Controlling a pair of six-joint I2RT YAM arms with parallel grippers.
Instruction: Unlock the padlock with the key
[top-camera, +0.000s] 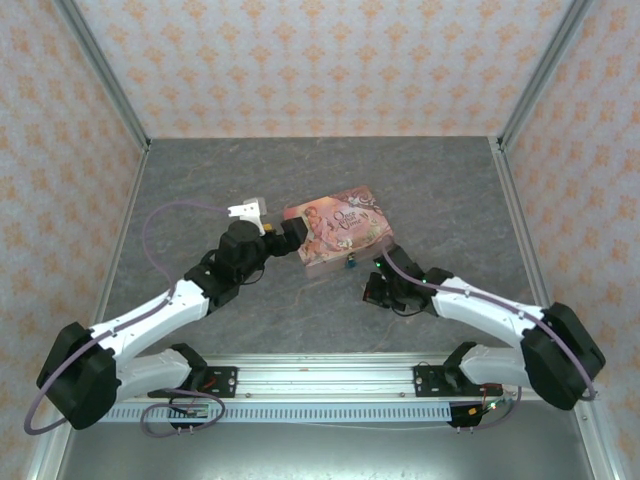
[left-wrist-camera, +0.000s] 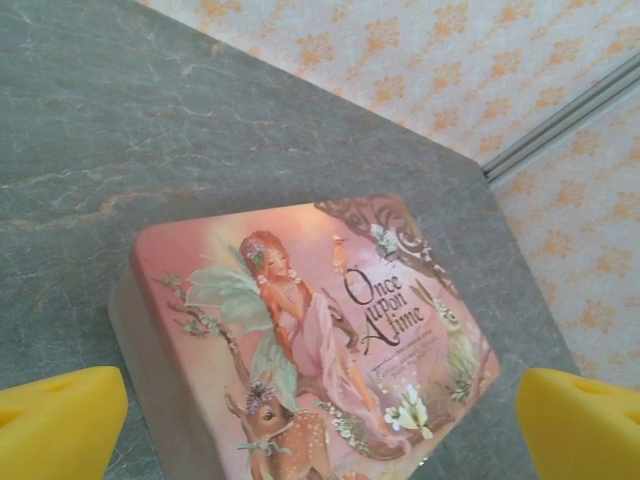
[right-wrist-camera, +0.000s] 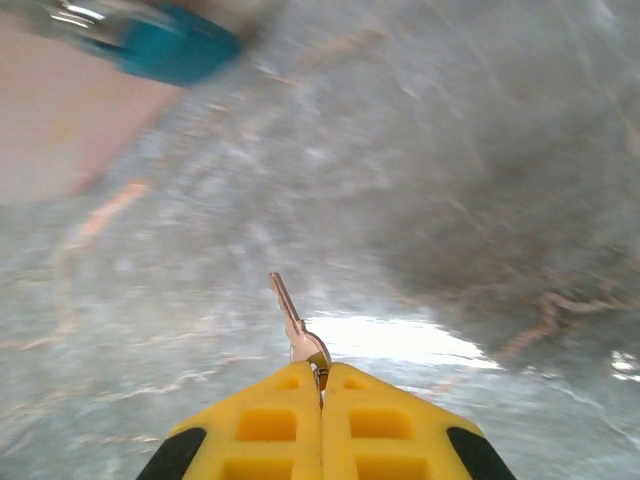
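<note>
Left hand (top-camera: 280, 235), seen from the top camera, sits at the left end of the pink box (top-camera: 337, 228), close against it. How far its fingers stand apart cannot be told from this height. The box lies flat near the middle of the grey marbled desk (top-camera: 200, 180), turned at an angle. The padlock (top-camera: 352, 265), a tiny teal speck, hangs at the box's near long side. The right hand (top-camera: 372, 283) rests low over the desk just beside the padlock, on its near right, and its grip is too small to read here.

From the left wrist camera, the left hand (left-wrist-camera: 320, 430) is spread wide. One of its yellow fingers (left-wrist-camera: 60, 420) shows at the lower left corner and the other at the lower right. The pink box (left-wrist-camera: 310, 340) lies between and beyond them, lid up, showing a fairy, a deer, a rabbit and the words "Once upon a time". Neither finger can be seen touching it. Behind the box run the desk (left-wrist-camera: 150, 120) and a patterned wall (left-wrist-camera: 450, 60).

From the right wrist camera, the right hand (right-wrist-camera: 322, 372) is pressed together on the head of the key (right-wrist-camera: 295, 325). The key's thin blade sticks out forward, leaning to the left. The padlock (right-wrist-camera: 175, 45) is a blurred teal shape at the upper left, hard against the box's pink side (right-wrist-camera: 60, 110) and well apart from the key's tip. Bare desk (right-wrist-camera: 450, 200) lies between them.
</note>
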